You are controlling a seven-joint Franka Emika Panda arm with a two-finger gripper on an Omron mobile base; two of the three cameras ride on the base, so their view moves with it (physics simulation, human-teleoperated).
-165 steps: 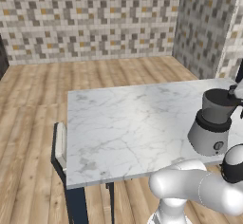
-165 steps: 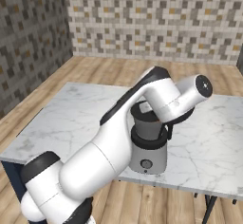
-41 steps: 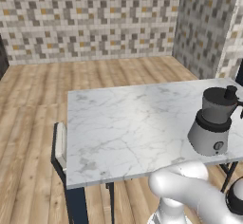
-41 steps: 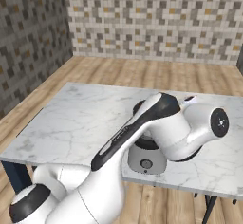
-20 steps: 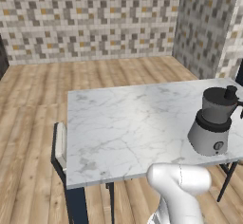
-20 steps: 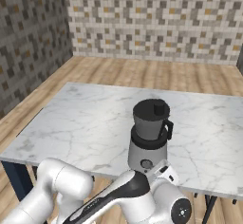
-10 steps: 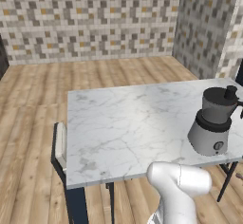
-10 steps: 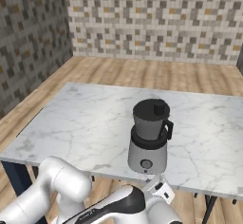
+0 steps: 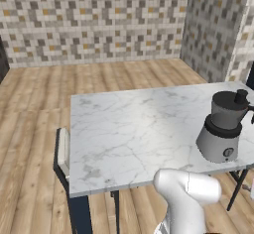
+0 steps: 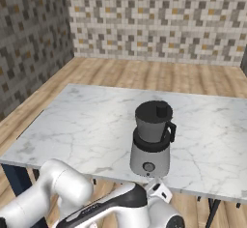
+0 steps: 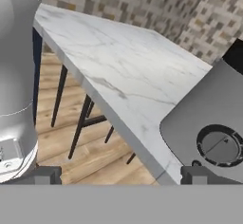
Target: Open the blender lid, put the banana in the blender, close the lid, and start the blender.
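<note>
Tool (image 11: 121, 174): low at the desk's near edge, fingertips wide apart, holding nothing. Blender (image 10: 150, 140): just ahead, front knob (image 11: 219, 144) facing the tool, lid (image 10: 154, 111) on the jar. Banana: not located. Desk (image 9: 129, 129): marble. Risk: starting the knob before loading; clipping the desk edge on rising.
</note>
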